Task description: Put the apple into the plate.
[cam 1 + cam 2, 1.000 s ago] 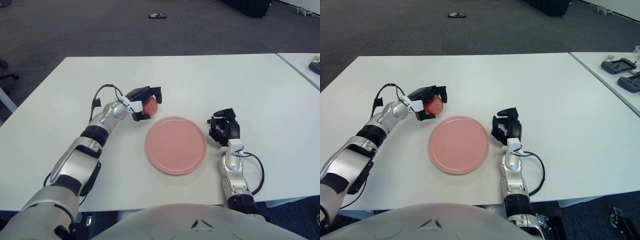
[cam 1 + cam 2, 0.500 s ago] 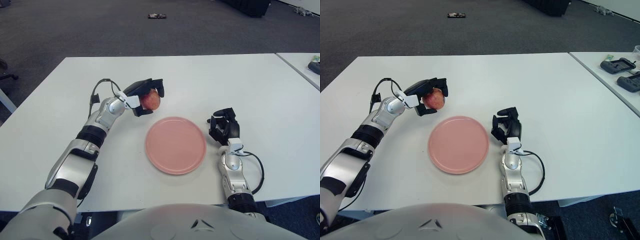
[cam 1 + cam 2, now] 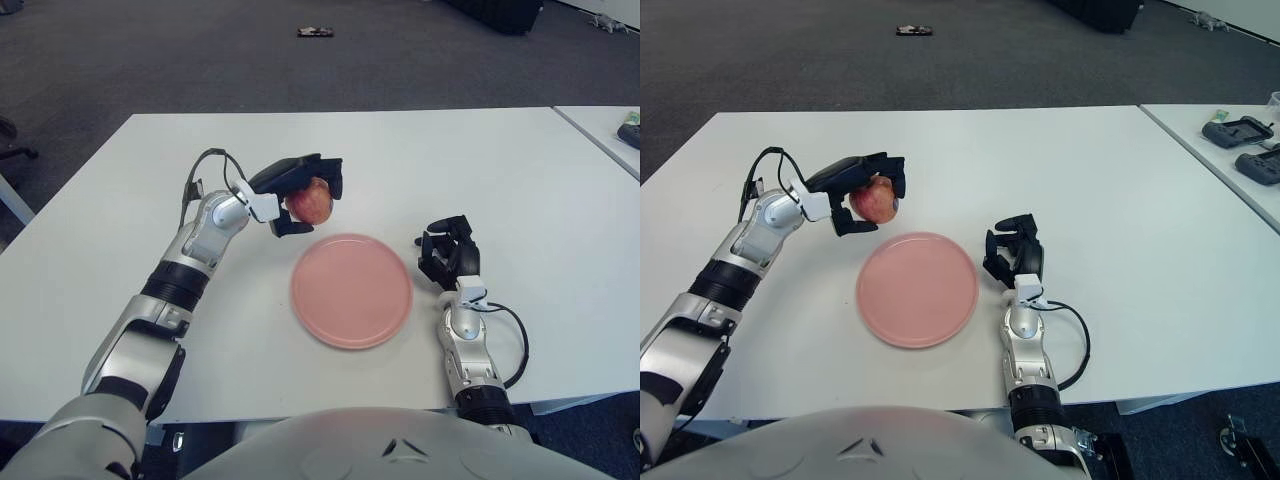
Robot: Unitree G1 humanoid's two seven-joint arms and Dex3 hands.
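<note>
The left hand (image 3: 300,192) gripped the apple (image 3: 311,202) just beyond the plate's (image 3: 352,291) far-left rim; the right hand (image 3: 447,255) stood curled, holding nothing, right of the plate.

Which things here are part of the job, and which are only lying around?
Part of the job: apple, held by the left robot hand; pink plate.

Only lying around: right robot hand, idle beside the plate; controllers on the neighbouring table; dark object on the floor.

Silver arms, black hands (three-fingered) — black cables
</note>
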